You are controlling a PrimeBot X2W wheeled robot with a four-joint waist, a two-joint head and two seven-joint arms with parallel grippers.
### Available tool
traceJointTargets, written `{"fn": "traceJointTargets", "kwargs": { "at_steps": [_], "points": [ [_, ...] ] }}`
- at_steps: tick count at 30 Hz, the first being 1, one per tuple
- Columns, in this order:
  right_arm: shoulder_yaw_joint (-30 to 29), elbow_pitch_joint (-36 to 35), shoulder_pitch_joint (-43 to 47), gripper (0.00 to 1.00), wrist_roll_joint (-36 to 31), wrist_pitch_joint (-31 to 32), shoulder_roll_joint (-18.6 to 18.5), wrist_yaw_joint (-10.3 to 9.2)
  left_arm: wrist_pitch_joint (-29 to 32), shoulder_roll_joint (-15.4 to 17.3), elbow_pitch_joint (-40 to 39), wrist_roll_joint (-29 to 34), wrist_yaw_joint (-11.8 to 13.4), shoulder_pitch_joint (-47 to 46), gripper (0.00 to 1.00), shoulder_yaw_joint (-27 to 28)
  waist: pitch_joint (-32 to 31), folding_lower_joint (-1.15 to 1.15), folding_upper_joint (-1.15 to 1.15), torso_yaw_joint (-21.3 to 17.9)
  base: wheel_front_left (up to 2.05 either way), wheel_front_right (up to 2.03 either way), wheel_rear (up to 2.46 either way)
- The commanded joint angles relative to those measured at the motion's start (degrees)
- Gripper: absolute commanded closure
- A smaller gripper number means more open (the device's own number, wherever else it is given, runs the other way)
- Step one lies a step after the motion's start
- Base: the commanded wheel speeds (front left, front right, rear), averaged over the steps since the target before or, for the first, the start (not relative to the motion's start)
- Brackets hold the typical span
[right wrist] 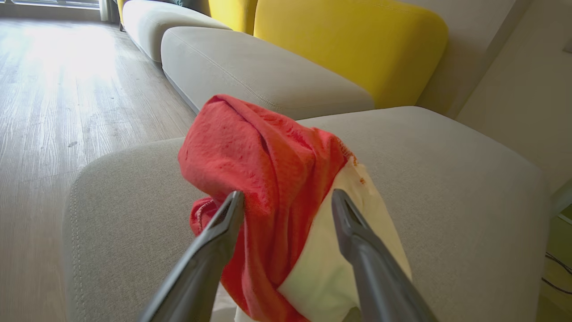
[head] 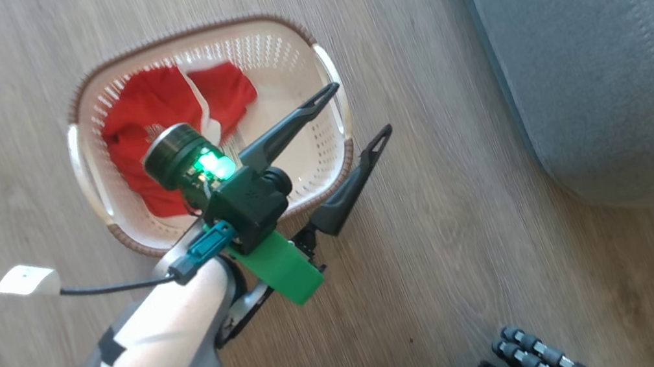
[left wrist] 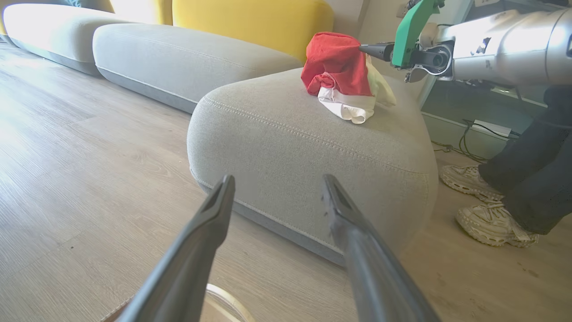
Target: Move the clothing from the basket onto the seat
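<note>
Left gripper up close, fingers spread wide and empty, hanging over the basket at its seat-side rim! On top of the seat one red garment sits bunched, white lining showing, right gripper fingers spread either side of it, not pinching. More red clothes lie in the basket, away from the seat. Drop-off looks done; next, I'd say, left gripper reaches across, dips and pinches that pile
</note>
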Motion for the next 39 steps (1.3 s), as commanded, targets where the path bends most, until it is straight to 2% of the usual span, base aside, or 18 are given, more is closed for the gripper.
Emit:
{"fn": "traceJointTargets", "kwargs": {
  "at_steps": [1,12,18,21,22,28,39],
  "points": [
    [1.7,-2.4,2.1,0.00,1.1,-0.5,-2.0,-0.02,-0.3,-0.5,-1.5,-0.4,-0.1,-0.1,0.00,1.5,-3.3,0.00,0.00,0.9,0.00,0.00,0.00],
    [13.7,-9.2,10.5,0.00,7.3,-0.5,-0.8,-0.02,-0.3,-4.8,0.7,-1.0,-0.1,3.4,0.00,2.9,-12.8,0.00,0.00,4.1,0.00,0.00,0.00],
    [20.8,-14.5,15.9,0.00,10.9,-0.5,1.2,-0.02,-0.3,-6.1,3.1,-0.3,-0.1,6.0,0.00,6.2,-16.6,0.00,0.00,6.4,0.00,0.00,0.00],
    [23.1,-17.0,17.7,0.00,12.2,-0.5,2.2,-0.02,-0.3,-6.4,4.0,0.1,-0.1,6.8,0.00,8.8,-17.5,0.00,0.00,7.1,0.00,0.00,0.00],
    [25.4,-19.3,19.6,0.00,12.8,-0.5,3.1,-0.02,-0.3,-6.5,5.1,0.6,-0.1,7.7,0.00,11.6,-18.3,0.00,0.00,7.8,0.00,0.00,0.00],
    [30.7,-24.5,24.1,0.00,13.8,-0.5,6.1,-0.02,-0.3,-6.7,8.0,2.6,-0.1,10.7,0.00,20.7,-20.8,0.00,0.00,9.3,0.00,0.00,0.00],
    [38.1,-27.8,30.0,0.00,17.0,-0.5,9.3,-0.02,-0.3,-8.7,12.2,7.0,-0.1,16.9,0.00,34.3,-25.3,0.00,0.00,11.3,0.00,0.00,0.00]
  ]
}}
